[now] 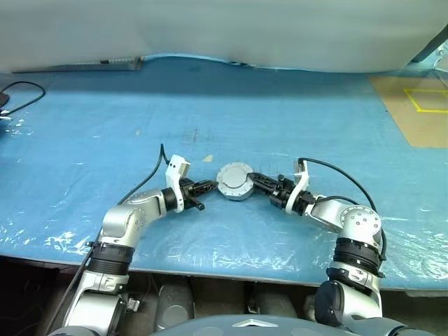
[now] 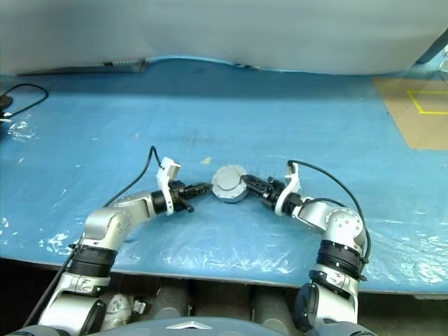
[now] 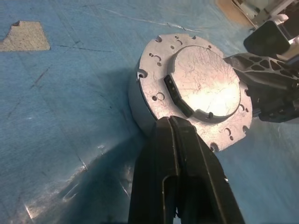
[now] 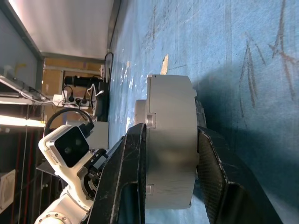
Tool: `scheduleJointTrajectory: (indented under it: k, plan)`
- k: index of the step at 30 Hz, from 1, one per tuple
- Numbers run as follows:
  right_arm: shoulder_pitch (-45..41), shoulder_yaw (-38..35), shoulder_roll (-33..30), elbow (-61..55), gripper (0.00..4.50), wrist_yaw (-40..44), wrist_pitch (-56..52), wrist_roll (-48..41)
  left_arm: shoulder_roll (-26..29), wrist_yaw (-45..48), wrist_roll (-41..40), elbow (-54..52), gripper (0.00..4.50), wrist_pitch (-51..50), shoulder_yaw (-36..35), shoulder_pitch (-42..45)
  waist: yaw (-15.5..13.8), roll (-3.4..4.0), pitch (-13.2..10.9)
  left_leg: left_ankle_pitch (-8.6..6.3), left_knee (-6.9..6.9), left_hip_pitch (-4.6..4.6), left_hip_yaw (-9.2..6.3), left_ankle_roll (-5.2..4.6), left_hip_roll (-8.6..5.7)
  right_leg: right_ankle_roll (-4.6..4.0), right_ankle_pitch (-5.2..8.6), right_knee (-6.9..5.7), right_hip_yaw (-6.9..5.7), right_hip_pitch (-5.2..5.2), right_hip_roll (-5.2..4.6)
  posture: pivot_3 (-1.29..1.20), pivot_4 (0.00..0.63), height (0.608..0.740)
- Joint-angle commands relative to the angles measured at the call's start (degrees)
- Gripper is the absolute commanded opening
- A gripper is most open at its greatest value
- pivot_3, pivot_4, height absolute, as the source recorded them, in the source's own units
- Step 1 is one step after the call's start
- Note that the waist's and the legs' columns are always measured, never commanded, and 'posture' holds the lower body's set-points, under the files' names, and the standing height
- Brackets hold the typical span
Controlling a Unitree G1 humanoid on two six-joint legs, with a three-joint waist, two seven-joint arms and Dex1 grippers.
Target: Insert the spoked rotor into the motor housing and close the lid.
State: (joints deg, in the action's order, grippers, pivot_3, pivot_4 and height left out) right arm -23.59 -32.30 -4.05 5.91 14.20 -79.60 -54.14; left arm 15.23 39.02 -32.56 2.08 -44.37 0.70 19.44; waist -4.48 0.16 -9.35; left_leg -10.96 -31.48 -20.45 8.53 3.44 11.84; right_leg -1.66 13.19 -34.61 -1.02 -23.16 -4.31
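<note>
Gripping the housing [image 4: 170, 140] top and bottom, your right gripper [image 4: 170, 161] has it between its fingers. Your left gripper [image 3: 180, 140], pinched shut and empty, touches its opposite rim.

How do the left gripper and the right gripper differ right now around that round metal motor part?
The left gripper is shut on nothing, its tips at the motor housing's rim; the right gripper is shut on the motor housing, one finger on each flat face. The left gripper comes in from the housing's left side, the right gripper from its right. Both have black fingers and sit low over the blue table.
</note>
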Motion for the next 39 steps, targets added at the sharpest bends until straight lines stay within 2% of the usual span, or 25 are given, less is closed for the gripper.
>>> scheduleJointTrajectory:
  k: [1,2,7,13,16,19,25,36,39]
  plan:
    - [-1.5,-2.3,2.0,-0.4,1.12,-3.7,-1.3,-3.1,-2.2,-2.8,-7.1,-0.6,0.39,-2.6,-8.3,1.2,0.2,0.0,0.0,0.0,0.0,-0.01,0.0,0.0,0.0,0.0,0.0,0.0,0.0,-0.01,0.0,0.0,0.15,0.74]
    - [-2.6,-3.4,2.8,-0.4,1.12,-5.0,-0.8,-4.3,-3.3,-3.9,-10.3,-0.4,0.61,-4.3,-11.5,1.2,0.3,0.0,0.0,0.0,-0.01,-0.04,0.0,0.0,0.0,0.0,0.0,-0.02,0.0,-0.06,0.01,0.0,0.15,0.74]
    - [-6.8,-6.2,5.7,0.1,1.12,-9.8,1.1,-8.0,-6.7,-10.5,-20.3,2.5,2.35,-8.9,-22.2,1.3,0.6,0.02,0.0,0.01,0.0,-0.41,0.01,0.02,0.0,-0.01,-0.01,-0.04,0.0,-0.47,0.04,0.0,0.15,0.74]
    - [-11.3,-6.8,9.6,1.0,1.12,-15.0,2.8,-12.4,-11.6,-16.3,-30.3,3.0,4.47,-11.5,-28.8,0.1,0.4,-0.04,-0.1,0.02,0.02,-1.0,-0.06,0.03,-0.01,0.26,-0.19,-0.08,-0.11,-0.91,0.07,0.0,0.15,0.74]
    - [-12.9,-6.3,11.2,1.1,1.12,-17.4,3.5,-14.8,-14.6,-16.9,-35.2,2.0,4.5,-11.7,-30.0,-1.1,0.4,-0.05,-0.1,0.02,0.03,-1.07,-0.09,0.03,0.0,0.26,-0.19,-0.07,-0.16,-0.95,0.07,0.0,0.15,0.74]
    - [-13.8,-5.3,12.2,0.9,1.12,-19.5,3.7,-17.6,-16.9,-18.9,-36.6,2.7,4.5,-11.0,-29.4,-1.8,0.3,-0.06,-0.1,0.01,0.03,-1.08,-0.09,0.04,-0.01,0.27,-0.2,-0.07,-0.16,-0.94,0.05,0.0,0.15,0.74]
    - [-13.4,-2.7,12.4,0.9,1.12,-22.4,3.8,-21.8,-20.7,-21.2,-43.2,4.6,4.5,-9.4,-30.5,-0.1,0.3,-0.07,-0.1,0.01,-0.07,-1.07,-0.11,0.04,-0.01,0.36,-0.25,-0.1,-0.13,-0.94,0.06,0.0,0.15,0.74]
    - [-11.8,1.5,11.7,0.9,1.12,-26.3,5.5,-27.7,-22.0,-21.8,-45.8,8.3,4.5,-10.4,-27.4,1.4,0.2,-0.07,-0.1,0.01,-0.16,-1.1,-0.12,0.04,-0.03,0.46,-0.31,-0.12,-0.1,-0.93,0.06,0.0,0.15,0.74]
    - [-11.5,2.4,11.2,0.9,1.12,-26.6,6.1,-28.5,-21.8,-22.0,-46.6,8.1,3.88,-10.8,-27.1,1.3,0.2,-0.07,-0.1,0.01,-0.21,-1.1,-0.13,0.04,-0.03,0.48,-0.32,-0.15,-0.1,-0.93,0.06,0.0,0.15,0.74]
